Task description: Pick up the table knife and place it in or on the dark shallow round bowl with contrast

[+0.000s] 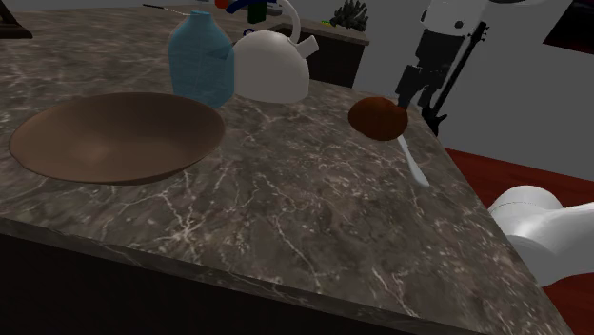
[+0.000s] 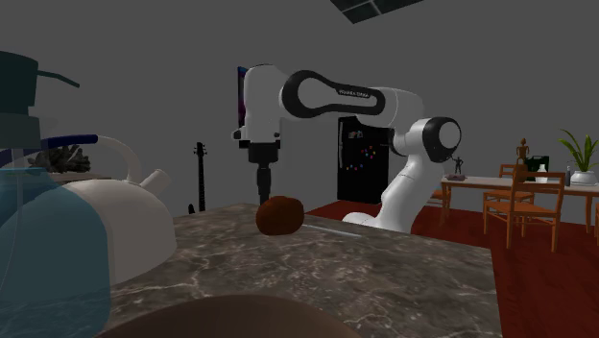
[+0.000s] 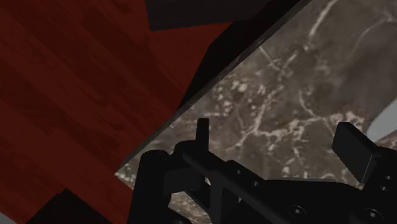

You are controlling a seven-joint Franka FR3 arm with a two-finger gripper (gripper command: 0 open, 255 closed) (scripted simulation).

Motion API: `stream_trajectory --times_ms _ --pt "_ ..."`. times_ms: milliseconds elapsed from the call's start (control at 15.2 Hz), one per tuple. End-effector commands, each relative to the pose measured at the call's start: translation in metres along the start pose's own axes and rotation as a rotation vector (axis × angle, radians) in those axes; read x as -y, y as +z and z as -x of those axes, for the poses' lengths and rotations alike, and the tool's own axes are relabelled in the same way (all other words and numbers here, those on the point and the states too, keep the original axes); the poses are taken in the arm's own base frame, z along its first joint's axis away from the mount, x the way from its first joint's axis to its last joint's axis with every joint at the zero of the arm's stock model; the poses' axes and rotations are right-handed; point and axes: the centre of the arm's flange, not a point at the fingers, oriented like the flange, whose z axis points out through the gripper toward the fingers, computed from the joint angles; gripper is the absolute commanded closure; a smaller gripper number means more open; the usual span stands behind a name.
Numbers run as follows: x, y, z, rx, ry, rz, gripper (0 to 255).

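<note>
My black fingers (image 3: 356, 153) stand spread near the one slim, pale table knife (image 1: 412, 162) lying flat at the dark marbled bench's (image 1: 286, 209) edge, beside one round brown lump (image 1: 378, 118), with one wide brown shallow bowl (image 1: 119, 138), one translucent blue jug (image 1: 202, 59) and one white kettle (image 1: 271, 67).

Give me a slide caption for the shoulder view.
Black gripper hovers by a table knife on the marble counter, brown shallow bowl at the view's left.
</note>
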Motion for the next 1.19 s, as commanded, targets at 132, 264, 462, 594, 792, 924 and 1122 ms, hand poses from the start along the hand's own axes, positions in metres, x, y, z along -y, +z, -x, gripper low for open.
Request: stream_trajectory --times_ms 132,264,462,594,792,924,1122 --pt "0.01 -0.004 0.023 -0.009 0.101 -0.037 0" --pt "0.022 -0.008 0.044 -0.018 0.201 -0.074 0" --pt "0.044 -0.014 0.074 -0.032 0.352 -0.129 0" --pt "0.061 -0.019 0.092 -0.041 0.453 -0.166 0" --pt "0.089 -0.027 0.115 -0.055 0.604 -0.221 0" --pt "0.109 -0.033 0.129 -0.064 0.704 -0.257 0" --pt "0.124 -0.032 0.136 -0.07 0.771 -0.282 0"
